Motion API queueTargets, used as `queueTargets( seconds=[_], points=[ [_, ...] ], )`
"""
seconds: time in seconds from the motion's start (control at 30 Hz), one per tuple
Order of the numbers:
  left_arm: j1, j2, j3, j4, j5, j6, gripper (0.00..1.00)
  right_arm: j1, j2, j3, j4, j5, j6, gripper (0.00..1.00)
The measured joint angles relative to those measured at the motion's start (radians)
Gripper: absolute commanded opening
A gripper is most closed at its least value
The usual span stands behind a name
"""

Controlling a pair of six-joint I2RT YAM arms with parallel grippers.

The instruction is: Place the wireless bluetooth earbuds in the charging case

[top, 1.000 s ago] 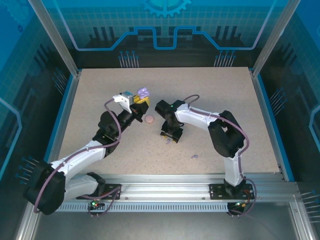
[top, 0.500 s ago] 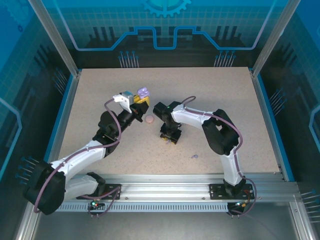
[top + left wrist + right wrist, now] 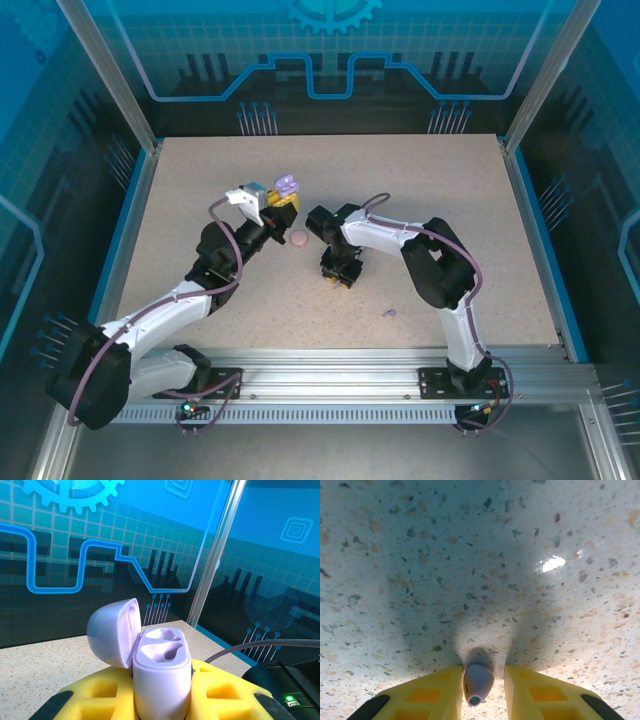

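Your right pincer (image 3: 483, 674) is straddling 1 lilac earbud (image 3: 478, 685), slightly open, not yet gripping, stem lying parallel to the jaws; your left pincer (image 3: 162, 697) is clamping the open case (image 3: 162, 662).

A speckled beige composite tabletop (image 3: 430, 200) fills the middle of the scene, with blue trim (image 3: 122, 235) along its left and right edges. A slotted aluminium rail (image 3: 330, 365) runs along the near edge. Tilted aluminium posts (image 3: 105, 75) rise at the far corners. Behind them stands a blue backdrop panel (image 3: 330, 60) printed with a gear emblem and circuit lines.
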Motion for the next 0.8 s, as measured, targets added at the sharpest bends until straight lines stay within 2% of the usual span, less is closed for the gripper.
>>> queueTargets(
  seconds=[0.23, 0.57, 0.8],
  points=[
    [0.0, 0.0, 0.0, 0.0, 0.0, 0.0, 0.0, 0.0, 0.001, 0.0, 0.007, 0.001, -0.016, 0.24],
    [0.0, 0.001, 0.001, -0.001, 0.001, 0.0, 0.0, 0.0, -0.014, -0.018, 0.023, 0.014, -0.049, 0.07],
    [0.0, 0.005, 0.002, -0.002, 0.001, -0.001, 0.0, -0.001, -0.062, -0.071, 0.04, 0.112, -0.1, 0.07]
  ],
)
